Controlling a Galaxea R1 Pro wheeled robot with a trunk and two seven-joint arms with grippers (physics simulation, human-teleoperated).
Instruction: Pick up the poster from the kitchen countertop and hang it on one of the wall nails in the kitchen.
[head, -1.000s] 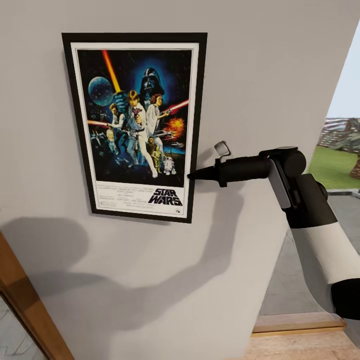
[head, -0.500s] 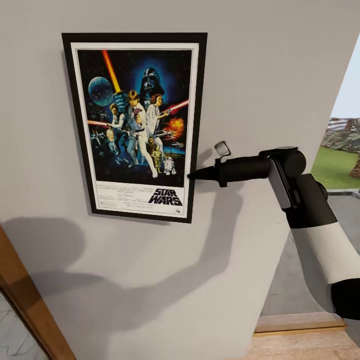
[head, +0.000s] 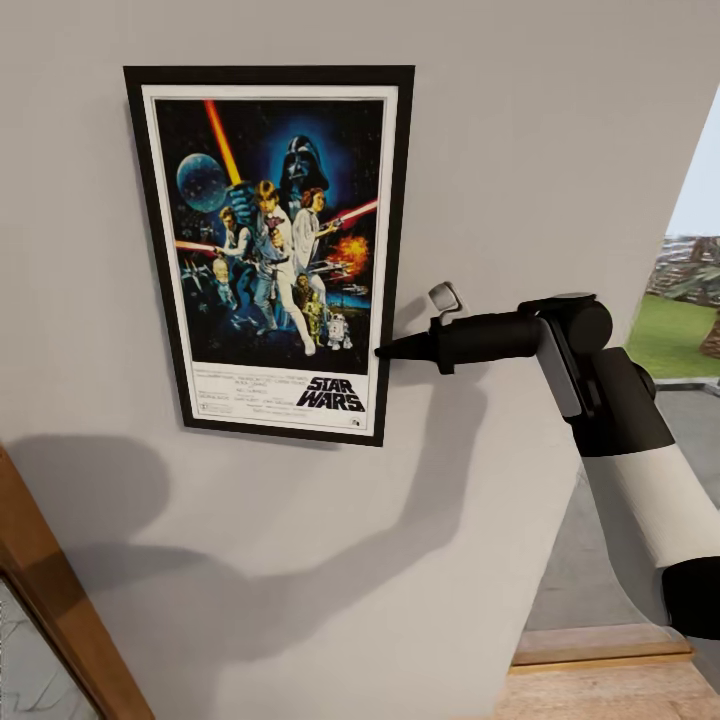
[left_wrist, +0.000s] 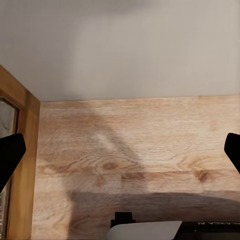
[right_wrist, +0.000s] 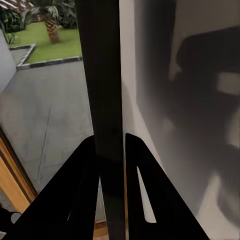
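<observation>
The right arm reaches level toward the poster (head: 270, 250), its right pincer (head: 385, 350) at the frame's right edge, low on that side. In the right wrist view both fingers (right_wrist: 82, 185) clamp the black edge. The left pincer (left_wrist: 120, 150) seems spread wide, only its fingertips visible.

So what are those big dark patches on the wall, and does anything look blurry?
Head view: the patches are shadows the right arm and robot cast on the grey wall, under the sharply rendered poster that the right tool grips by its edge. Right wrist view: the frame edge is very dark between the fingers. Left wrist view: soft shadow on the wood floor.
</observation>
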